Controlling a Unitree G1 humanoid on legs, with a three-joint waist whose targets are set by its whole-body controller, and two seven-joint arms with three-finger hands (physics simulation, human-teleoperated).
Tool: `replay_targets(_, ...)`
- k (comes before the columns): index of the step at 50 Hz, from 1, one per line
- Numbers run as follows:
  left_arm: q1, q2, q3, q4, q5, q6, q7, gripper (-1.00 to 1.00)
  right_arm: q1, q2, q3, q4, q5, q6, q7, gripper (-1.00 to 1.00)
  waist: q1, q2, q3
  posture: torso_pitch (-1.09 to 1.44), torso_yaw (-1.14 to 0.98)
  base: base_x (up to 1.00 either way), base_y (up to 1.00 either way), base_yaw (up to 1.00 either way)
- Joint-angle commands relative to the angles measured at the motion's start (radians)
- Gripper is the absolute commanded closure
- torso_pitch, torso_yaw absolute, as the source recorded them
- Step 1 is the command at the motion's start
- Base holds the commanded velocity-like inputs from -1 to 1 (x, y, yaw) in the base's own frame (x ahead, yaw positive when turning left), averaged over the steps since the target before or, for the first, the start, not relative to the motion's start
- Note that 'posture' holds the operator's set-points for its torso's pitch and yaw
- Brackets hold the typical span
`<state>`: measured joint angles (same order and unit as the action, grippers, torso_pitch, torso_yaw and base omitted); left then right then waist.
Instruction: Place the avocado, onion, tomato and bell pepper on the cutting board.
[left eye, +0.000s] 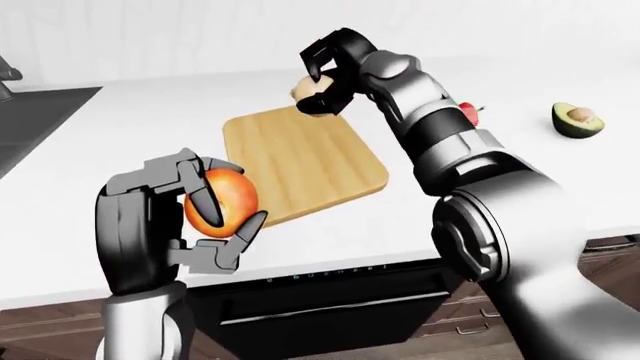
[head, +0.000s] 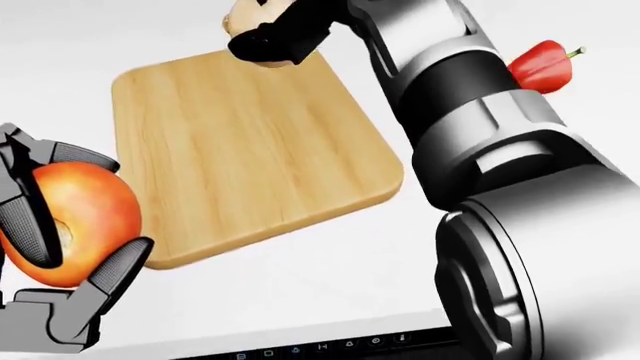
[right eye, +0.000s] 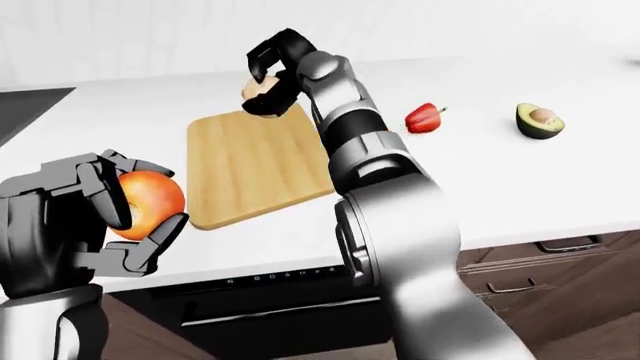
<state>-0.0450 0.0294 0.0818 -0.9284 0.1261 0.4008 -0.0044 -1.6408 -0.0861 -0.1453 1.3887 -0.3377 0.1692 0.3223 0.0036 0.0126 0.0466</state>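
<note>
Onion (right eye: 258, 90) gripped in my right hand (right eye: 272, 75) over cutting board's (right eye: 255, 161) far edge; left hand (left eye: 190, 217) holds tomato (left eye: 222, 202) off its near-left corner.

- One cutting board (left eye: 300, 161) is counted on the worktop (left eye: 120, 150).
- One tomato (left eye: 222, 202) is seen.
- One onion (right eye: 260, 91) is seen.
- One bell pepper (right eye: 424, 118) is seen.
- One halved avocado (right eye: 540, 121) is seen.
- Two hands are counted: left hand (left eye: 185, 217), right hand (left eye: 328, 71).
</note>
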Motion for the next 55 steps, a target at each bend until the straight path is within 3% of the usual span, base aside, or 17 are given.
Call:
replay_targets(1,-0.018,0.003,0.005,-0.033,-0.004,-0.027,0.004,1.0,-0.053,0.001,-0.002,-0.052,0.012,-0.034,-0.008,1.0,0.0,0.004,-0.029,0.0,0.0,0.0,0.0,0.0)
replay_targets(15,-0.006,0.001,-0.004,-0.025,-0.005,-0.04,0.003,1.0,-0.029,0.069,0.016,-0.051,0.012,-0.05,0.003,1.0,-0.002,0.011,-0.033,0.0,0.0,0.0,0.0,0.0)
replay_targets(51,0.005,0.001,0.006,-0.021,-0.02,-0.054,0.001,1.0,0.052,0.08,0.03,-0.044,-0.063,-0.103,0.012,0.99,-0.003,0.012,-0.038,0.0,0.0,0.0,0.0,0.0)
replay_targets(52,0.006,0.001,0.004,-0.019,-0.019,-0.057,0.001,1.0,0.054,0.08,0.031,-0.044,-0.066,-0.102,0.011,0.38,-0.003,0.012,-0.038,0.0,0.0,0.0,0.0,0.0)
replay_targets(53,0.006,0.001,0.007,-0.02,-0.021,-0.056,0.001,1.0,0.054,0.079,0.029,-0.044,-0.065,-0.101,0.011,0.23,-0.002,0.011,-0.038,0.0,0.0,0.0,0.0,0.0)
replay_targets(55,0.006,0.001,0.007,-0.02,-0.022,-0.055,0.0,1.0,0.053,0.079,0.028,-0.044,-0.066,-0.1,0.012,-0.51,-0.002,0.011,-0.038,0.0,0.0,0.0,0.0,0.0)
